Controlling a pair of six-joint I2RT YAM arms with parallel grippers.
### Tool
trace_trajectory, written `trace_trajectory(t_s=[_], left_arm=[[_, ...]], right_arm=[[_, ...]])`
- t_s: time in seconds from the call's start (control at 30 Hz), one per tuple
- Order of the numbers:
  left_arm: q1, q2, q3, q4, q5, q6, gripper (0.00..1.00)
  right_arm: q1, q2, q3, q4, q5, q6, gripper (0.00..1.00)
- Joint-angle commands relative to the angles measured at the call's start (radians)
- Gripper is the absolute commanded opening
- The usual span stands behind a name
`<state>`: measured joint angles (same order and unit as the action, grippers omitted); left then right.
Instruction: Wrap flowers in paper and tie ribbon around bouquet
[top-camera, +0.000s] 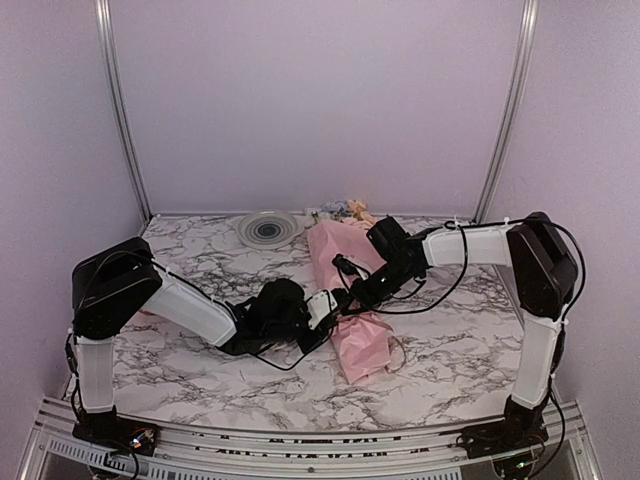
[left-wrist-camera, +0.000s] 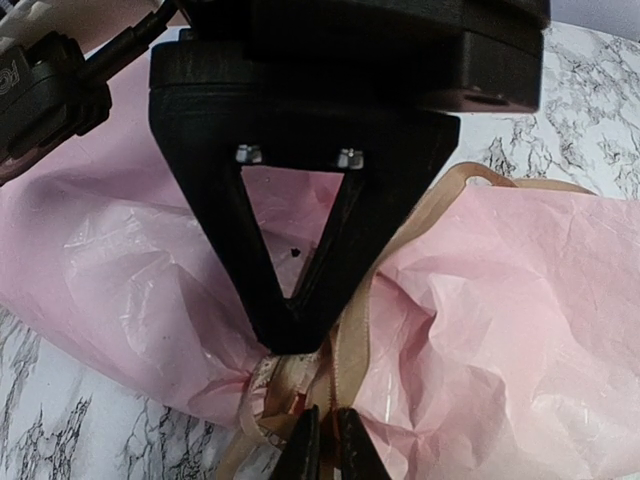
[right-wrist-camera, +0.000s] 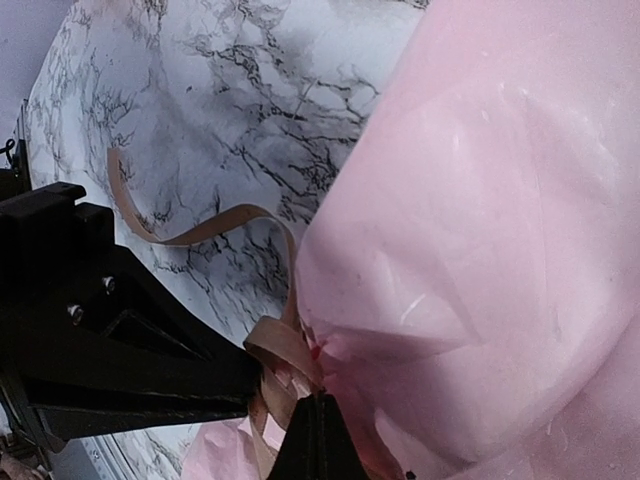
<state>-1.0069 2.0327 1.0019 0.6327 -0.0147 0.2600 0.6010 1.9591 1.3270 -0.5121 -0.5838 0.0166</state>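
Crinkled pink bouquet (top-camera: 365, 345) cinched at the waist by tan ribbon (right-wrist-camera: 278, 345), left gripper (left-wrist-camera: 326, 442) clamped on that ribbon, right gripper (right-wrist-camera: 315, 440) jaws together beside the knot.

White-and-black left arm (top-camera: 190, 305), matching right arm (top-camera: 470, 245), looping black cables (top-camera: 452, 290), triangular black right tool (left-wrist-camera: 295, 335), two silver screws (left-wrist-camera: 350, 157)

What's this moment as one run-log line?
stage: tying | bouquet: wrapped, lying on table | ribbon: at its middle | left jaws: shut on ribbon | right jaws: shut on ribbon
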Motion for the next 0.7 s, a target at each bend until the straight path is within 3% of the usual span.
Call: trace_trajectory(t_s=[0.0, 0.67], left_arm=[[0.007, -0.015, -0.02, 0.026, -0.015, -0.011, 0.08], [0.01, -0.021, -0.008, 0.025, -0.021, -0.028, 0.12]], right_arm=[[-0.004, -0.028, 0.026, 0.019, 0.012, 0.018, 0.0], [-0.004, -0.106, -0.027, 0.054, 0.039, 0.046, 0.02]])
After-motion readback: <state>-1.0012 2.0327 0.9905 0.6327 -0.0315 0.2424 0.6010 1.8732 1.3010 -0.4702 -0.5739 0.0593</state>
